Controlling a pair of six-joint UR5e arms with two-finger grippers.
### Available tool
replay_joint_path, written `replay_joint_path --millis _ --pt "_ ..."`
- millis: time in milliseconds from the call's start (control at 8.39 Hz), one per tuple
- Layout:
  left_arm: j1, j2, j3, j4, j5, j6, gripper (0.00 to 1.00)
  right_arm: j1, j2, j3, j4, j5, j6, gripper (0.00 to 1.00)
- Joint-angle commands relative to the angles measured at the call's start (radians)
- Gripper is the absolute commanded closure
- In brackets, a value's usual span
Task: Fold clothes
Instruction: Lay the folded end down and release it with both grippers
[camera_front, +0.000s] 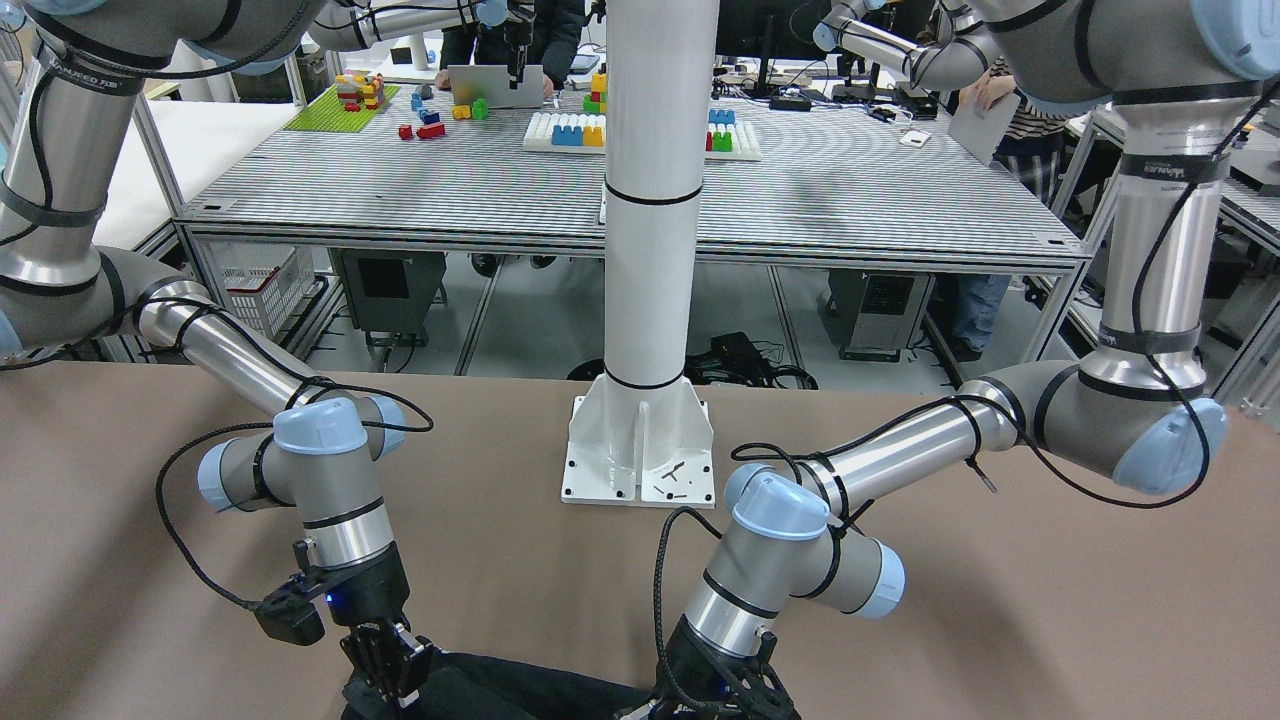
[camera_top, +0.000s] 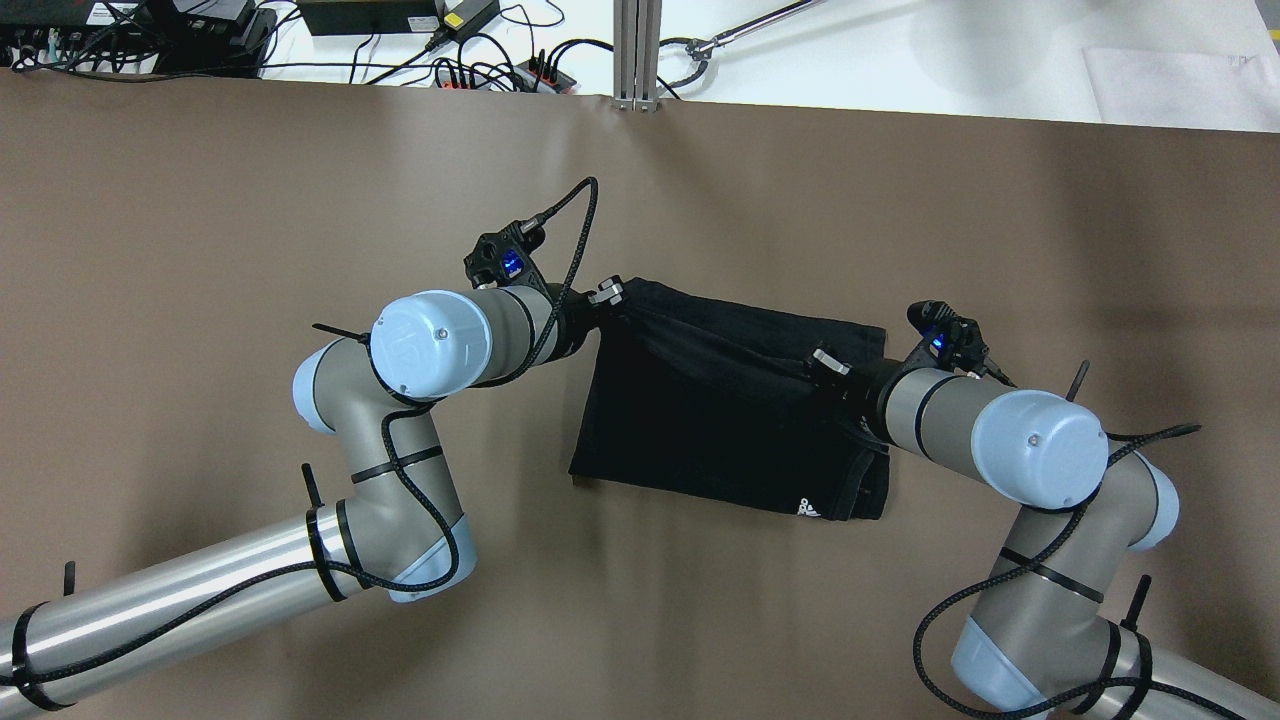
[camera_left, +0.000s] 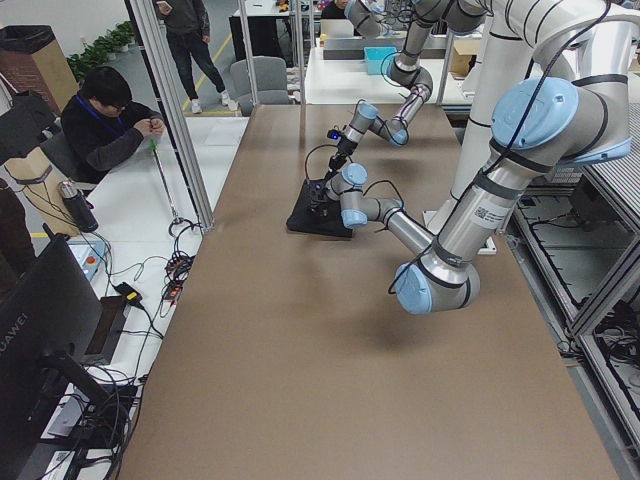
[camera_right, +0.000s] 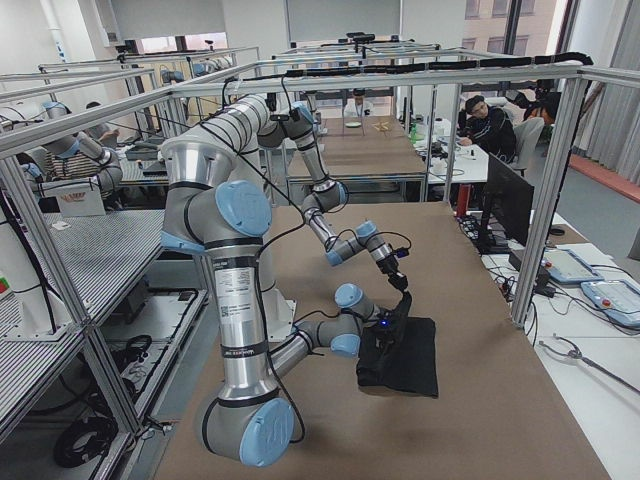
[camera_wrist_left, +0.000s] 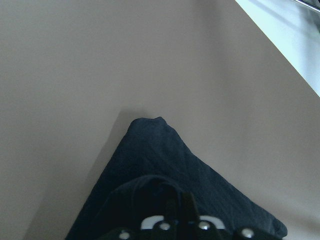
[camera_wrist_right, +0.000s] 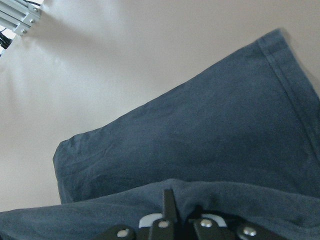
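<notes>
**Q:** Front-facing view, entries?
**A:** Garment (camera_front: 520, 695), black, only at the bottom border. Right gripper (camera_front: 385, 680) and left gripper (camera_front: 722, 700) are both down in it. Jaw state is not plain here.

**Q:** Overhead?
**A:** Garment (camera_top: 720, 420) is mid-worktop, slightly toward the right end and well apart from every corner. Its long axis is parallel to the worktop's long edges. Left gripper (camera_top: 607, 295) is clamped on the far-left corner. Right gripper (camera_top: 826, 362) is clamped on an upper layer near the right hem. The body of the garment lies robot-ward of both jaws. Probable next move: let go of the garment with both grippers. Each arm is nearest its own end. White mark (camera_top: 808, 509) at the near-right corner is the adidas logo.

**Q:** Side views?
**A:** Left end: garment (camera_left: 320, 215) is a dark patch, and the monitor (camera_left: 35, 335) reads HUAWEI. Right end: garment (camera_right: 405, 360), hanging from both grippers.

**Q:** Wrist views?
**A:** Left: garment (camera_wrist_left: 165, 165) rises into closed jaws. Right: garment (camera_wrist_right: 200, 150) does likewise, and the stitched hem (camera_wrist_right: 299, 95) shows.
</notes>
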Motion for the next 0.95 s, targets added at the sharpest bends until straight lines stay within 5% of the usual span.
replay_joint_path --millis 0,358,596,834 --pt "0.001 -0.003 -0.007 -0.003 0.001 0.005 0.05 0.032 0.012 -0.002 -0.004 0.006 -0.012 0.06" --pt "-0.078 0.002 -0.007 0.004 -0.025 0.041 0.05 0.080 0.022 0.019 -0.015 0.205 -0.098 0.06" --pt "-0.144 0.034 -0.002 -0.002 -0.109 0.107 0.05 0.034 0.096 0.064 -0.199 0.195 -0.097 0.06" --pt "-0.197 0.074 -0.008 -0.008 -0.180 0.161 0.05 -0.032 0.216 0.021 -0.361 0.087 -0.144 0.06"
